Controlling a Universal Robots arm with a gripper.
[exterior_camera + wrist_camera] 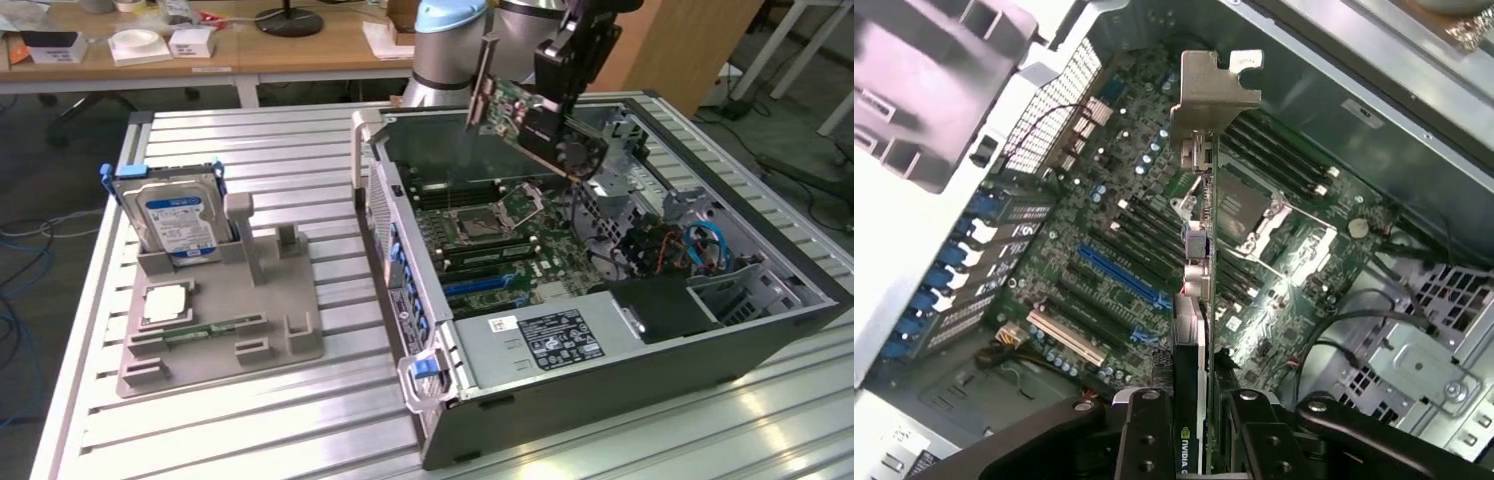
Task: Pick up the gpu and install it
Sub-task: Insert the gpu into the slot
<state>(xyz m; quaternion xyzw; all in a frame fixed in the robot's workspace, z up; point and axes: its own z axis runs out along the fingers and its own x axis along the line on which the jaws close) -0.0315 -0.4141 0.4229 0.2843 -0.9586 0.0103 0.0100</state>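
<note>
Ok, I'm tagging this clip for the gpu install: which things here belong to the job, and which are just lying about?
In the job: gpu, clamped by the gripper fingers above the open computer case; motherboard inside it.
Lying about: hard drive, memory stick and processor chip, all in the grey holder beside the case.

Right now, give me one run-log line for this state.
end effector: shut on gpu | gpu: in air over motherboard of open case, not seated | hard drive: upright in stand, exterior view's left
</note>
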